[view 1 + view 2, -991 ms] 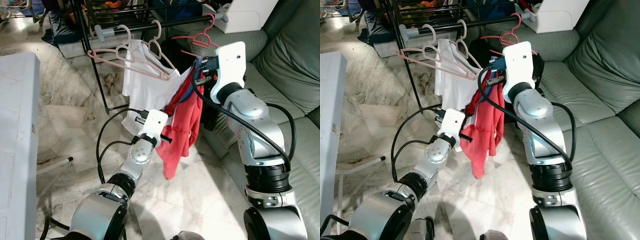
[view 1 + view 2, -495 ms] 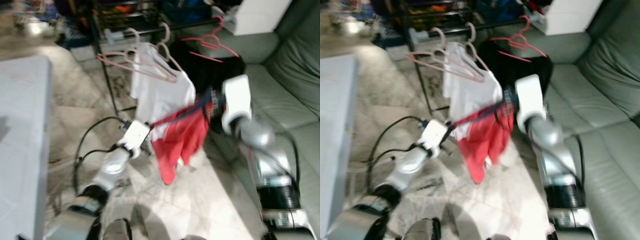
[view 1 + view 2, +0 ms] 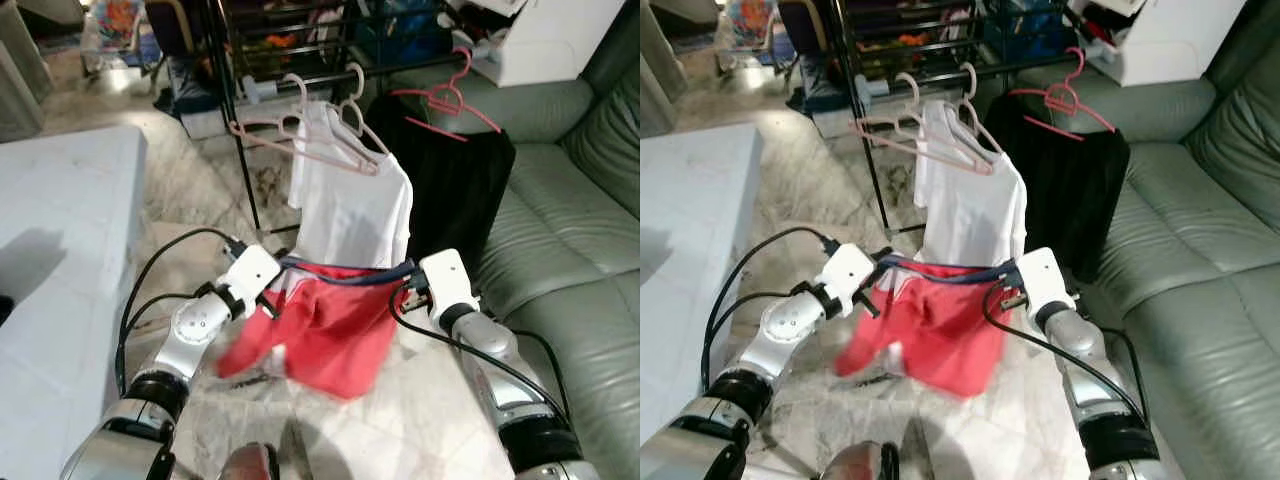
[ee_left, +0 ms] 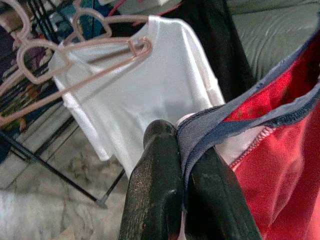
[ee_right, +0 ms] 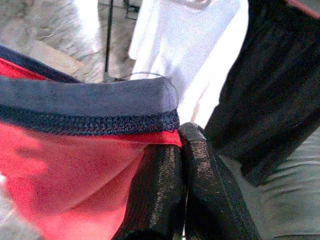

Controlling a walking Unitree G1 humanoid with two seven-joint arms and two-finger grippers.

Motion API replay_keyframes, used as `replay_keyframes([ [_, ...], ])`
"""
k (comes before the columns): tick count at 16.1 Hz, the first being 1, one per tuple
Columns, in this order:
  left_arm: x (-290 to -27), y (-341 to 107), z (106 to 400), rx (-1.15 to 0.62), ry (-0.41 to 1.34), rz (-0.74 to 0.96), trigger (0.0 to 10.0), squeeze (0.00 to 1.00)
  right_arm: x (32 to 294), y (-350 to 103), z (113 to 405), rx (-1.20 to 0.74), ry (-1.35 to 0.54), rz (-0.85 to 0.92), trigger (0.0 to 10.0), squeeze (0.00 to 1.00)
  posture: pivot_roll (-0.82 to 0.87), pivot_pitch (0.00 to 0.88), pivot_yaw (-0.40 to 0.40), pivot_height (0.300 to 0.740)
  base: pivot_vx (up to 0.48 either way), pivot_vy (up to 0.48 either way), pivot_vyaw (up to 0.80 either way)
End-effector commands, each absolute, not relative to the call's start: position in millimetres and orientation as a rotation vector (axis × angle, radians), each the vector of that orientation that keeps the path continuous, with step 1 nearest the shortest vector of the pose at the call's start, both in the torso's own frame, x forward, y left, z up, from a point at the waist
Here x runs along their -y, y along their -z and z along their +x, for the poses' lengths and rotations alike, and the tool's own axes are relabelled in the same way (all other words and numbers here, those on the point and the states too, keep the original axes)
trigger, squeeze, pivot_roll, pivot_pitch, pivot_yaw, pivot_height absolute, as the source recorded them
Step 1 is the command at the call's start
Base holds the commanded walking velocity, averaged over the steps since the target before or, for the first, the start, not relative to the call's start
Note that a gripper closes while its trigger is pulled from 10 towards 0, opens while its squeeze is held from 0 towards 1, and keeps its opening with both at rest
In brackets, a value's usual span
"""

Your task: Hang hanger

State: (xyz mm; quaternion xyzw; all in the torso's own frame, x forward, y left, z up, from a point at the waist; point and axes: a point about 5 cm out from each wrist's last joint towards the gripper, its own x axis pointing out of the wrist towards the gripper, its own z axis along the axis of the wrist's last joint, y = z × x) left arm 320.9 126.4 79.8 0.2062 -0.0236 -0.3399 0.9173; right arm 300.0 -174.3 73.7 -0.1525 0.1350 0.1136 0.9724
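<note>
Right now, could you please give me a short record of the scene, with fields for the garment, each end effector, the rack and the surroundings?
garment: red shorts with a navy waistband, stretched between both arms
left end effector: shut on the waistband
right end effector: shut on the waistband
rack: white shirt on a pink hanger, black garment under a red hanger
surroundings: sofa on the right
</note>
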Motion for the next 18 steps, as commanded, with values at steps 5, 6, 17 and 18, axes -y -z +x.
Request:
replay_keyframes([
  [5,-131,-91,314,0.076,0.839,0.466,0.0,0.0,185,-70,292,-0.183,-0.04,-0.327,0.0,0.0,-0.02,0.0,0.091,0.74,0.0,0.0,0.0],
  [6,-131,-88,311,0.067,0.851,0.472,0.0,0.0,182,-67,288,-0.179,-0.044,-0.334,0.0,0.0,-0.03,0.0,0.102,0.74,0.0,0.0,0.0],
  [17,-123,-69,301,-0.058,0.795,0.519,0.0,0.0,182,-53,268,-0.269,-0.29,-0.436,10.0,1.0,-0.03,0.0,0.12,0.74,0.0,0.0,0.0],
  [18,-123,-71,301,-0.06,0.777,0.519,0.0,0.0,183,-52,266,-0.274,-0.307,-0.453,10.0,1.0,-0.02,0.001,0.118,0.74,0.0,0.0,0.0],
])
